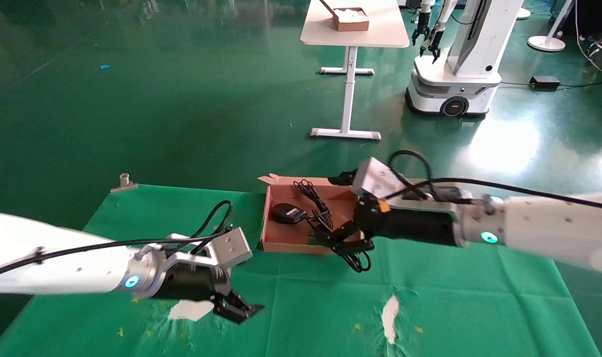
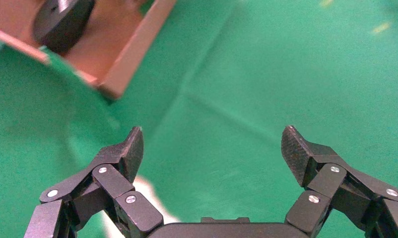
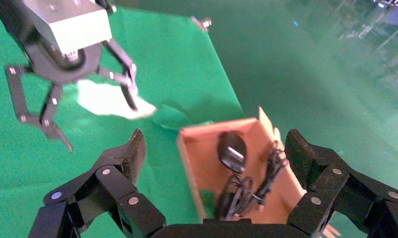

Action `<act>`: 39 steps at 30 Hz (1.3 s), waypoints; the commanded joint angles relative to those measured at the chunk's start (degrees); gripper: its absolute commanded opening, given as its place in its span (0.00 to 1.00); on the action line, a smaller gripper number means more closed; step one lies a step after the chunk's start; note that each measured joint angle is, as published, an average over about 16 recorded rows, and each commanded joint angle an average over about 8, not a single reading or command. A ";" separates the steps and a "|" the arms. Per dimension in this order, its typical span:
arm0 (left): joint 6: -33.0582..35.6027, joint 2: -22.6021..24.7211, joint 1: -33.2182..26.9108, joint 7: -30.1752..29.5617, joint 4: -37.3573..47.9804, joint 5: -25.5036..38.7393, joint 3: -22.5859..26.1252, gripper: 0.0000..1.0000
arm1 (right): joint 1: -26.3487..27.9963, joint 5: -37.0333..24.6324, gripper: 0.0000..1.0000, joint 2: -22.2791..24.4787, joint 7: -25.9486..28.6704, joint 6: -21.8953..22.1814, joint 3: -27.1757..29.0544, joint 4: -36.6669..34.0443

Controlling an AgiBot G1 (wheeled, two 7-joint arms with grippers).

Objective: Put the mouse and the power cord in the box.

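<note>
The brown box (image 1: 276, 244) lies on the green cloth, and the black mouse (image 1: 287, 213) rests inside it toward its left end. A black cord bundle (image 1: 315, 203) runs across the box floor. Its loops, which I take for the power cord (image 1: 359, 261), hang over the front wall onto the cloth. My right gripper (image 1: 345, 240) hovers over that front wall, open and holding nothing. The right wrist view shows the right gripper (image 3: 214, 144) above the box (image 3: 189, 163), the mouse (image 3: 232, 151) and the cords (image 3: 244, 191). My left gripper (image 1: 236, 307) (image 2: 212, 144) is open over bare cloth, left of the box (image 2: 132, 54).
White tears mark the cloth (image 1: 390, 312) near the front, and one (image 1: 188, 310) lies under the left gripper. A metal clip (image 1: 124, 182) sits at the table's back left corner. A white table (image 1: 353, 34) and another robot (image 1: 454, 64) stand far off on the green floor.
</note>
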 commanded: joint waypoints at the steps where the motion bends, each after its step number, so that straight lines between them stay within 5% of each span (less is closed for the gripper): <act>1: 1.51 -1.17 1.55 1.16 -0.99 -2.63 -2.50 1.00 | -1.37 1.96 1.00 1.46 0.86 -1.29 1.00 1.66; 29: 22.56 -17.58 23.17 17.36 -14.78 -39.42 -37.46 1.00 | -20.50 29.28 1.00 21.86 12.85 -19.24 14.93 24.84; 39: 28.07 -21.86 28.83 21.34 -18.39 -49.32 -46.72 1.00 | -23.18 33.39 1.00 24.71 14.20 -21.76 16.84 28.13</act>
